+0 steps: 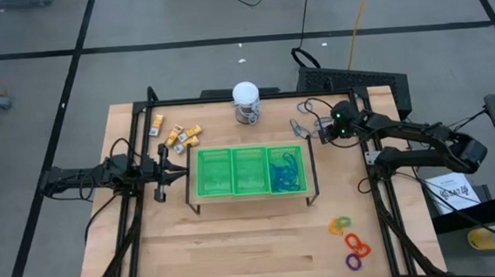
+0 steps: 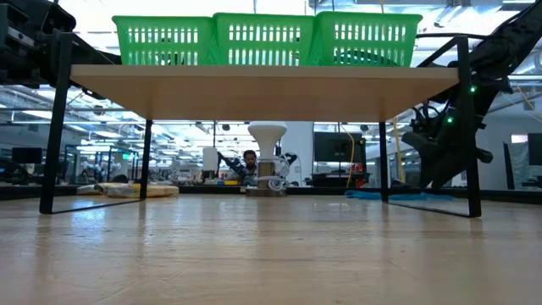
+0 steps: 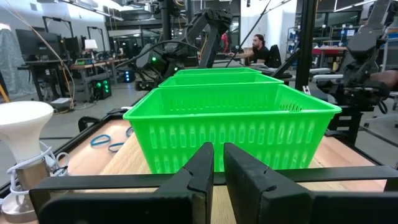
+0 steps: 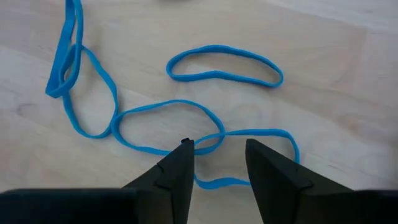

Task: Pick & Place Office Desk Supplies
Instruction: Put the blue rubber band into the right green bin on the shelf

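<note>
Right gripper (image 4: 217,165) is held low over blue loops (image 4: 186,124) on the bare table (image 1: 237,244), beside the green tray (image 1: 250,171), with its fingers a little apart and nothing held. More blue loops (image 1: 286,172) are seen in the tray's right part. Yellow blocks (image 1: 177,136) and colored rings (image 1: 351,240) are spread farther off. Left gripper (image 3: 217,171) is kept shut and empty by the tray's other end.

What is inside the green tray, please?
In the green tray, the compartment nearest the right arm holds a pile of blue loops. The other two compartments look empty from above. Anything under the pile is hidden.
</note>
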